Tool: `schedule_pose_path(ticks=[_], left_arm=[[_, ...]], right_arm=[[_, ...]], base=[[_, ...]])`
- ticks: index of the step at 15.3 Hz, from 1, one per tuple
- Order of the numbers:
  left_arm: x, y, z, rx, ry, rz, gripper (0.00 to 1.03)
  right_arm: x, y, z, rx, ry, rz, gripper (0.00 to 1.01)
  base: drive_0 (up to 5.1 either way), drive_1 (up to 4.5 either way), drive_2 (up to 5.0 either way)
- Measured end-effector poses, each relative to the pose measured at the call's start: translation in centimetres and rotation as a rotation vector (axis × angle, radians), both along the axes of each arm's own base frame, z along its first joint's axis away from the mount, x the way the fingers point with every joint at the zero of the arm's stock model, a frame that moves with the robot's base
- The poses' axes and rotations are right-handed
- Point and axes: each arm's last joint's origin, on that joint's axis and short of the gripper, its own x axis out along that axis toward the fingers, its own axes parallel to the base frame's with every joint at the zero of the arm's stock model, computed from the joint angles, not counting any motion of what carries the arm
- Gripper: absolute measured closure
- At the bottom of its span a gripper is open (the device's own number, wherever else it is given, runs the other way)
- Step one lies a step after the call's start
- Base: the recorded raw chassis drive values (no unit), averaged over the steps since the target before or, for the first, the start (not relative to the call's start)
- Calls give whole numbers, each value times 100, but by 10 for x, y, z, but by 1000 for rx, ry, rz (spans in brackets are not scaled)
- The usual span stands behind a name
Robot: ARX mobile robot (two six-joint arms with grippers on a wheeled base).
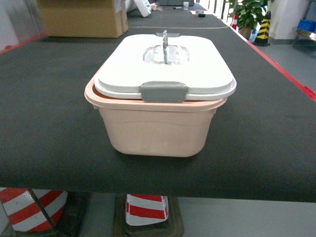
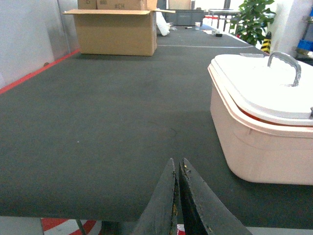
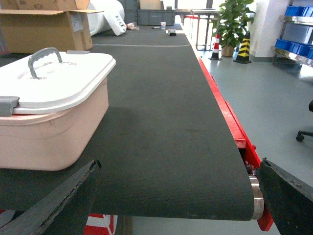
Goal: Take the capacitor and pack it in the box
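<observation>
Box (image 1: 158,126) sits on the dark surface (image 1: 44,128), lid (image 1: 165,66) on, grey front clip (image 1: 164,92) unlatched, sticking out above the rim. Grey handle (image 1: 164,44) stands upright at the lid's middle.

Left claw (image 2: 177,196): the two dark fingers lie pressed together at the tips, nothing between them. Box is ahead and to the right of it, near but apart.

Right claw (image 3: 176,196): fingers spread wide to both edges of the wrist view, nothing held. Box is ahead and to its left, its near corner just beyond the left finger (image 3: 58,196).

No capacitor visible in any view. Cannot tell whether one lies inside the box or out of frame.

Handling, as judged:
- Tub looks like thin moulded plastic; probably light, fairly stiff, walls smooth and likely slippery for a pinch.
- Lid appears rigid; the arched handle is the obvious hold, narrow enough to fit between the fingers of either claw.
- Clip is already unlatched; a light box may slide on the surface when pried, so the other claw bracing a wall would help.
- Rolled rim gives a second purchase if the tub itself must be shifted.
</observation>
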Motion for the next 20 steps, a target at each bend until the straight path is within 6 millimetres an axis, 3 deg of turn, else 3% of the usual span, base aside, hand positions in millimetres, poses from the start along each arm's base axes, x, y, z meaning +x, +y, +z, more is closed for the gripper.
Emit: schedule_pose_path(ticks=[17,18,20], left_arm=[[-26,0,-3,0,13,1,101],[-26,0,-3,-2,4,2,100],[-26,0,-3,-1,9,2,75]], right_arm=[[0,0,0,0,0,0,3],[0,0,0,0,0,0,3],[0,0,0,0,0,0,3]], base=[[0,0,0],[0,0,0],[0,0,0]])
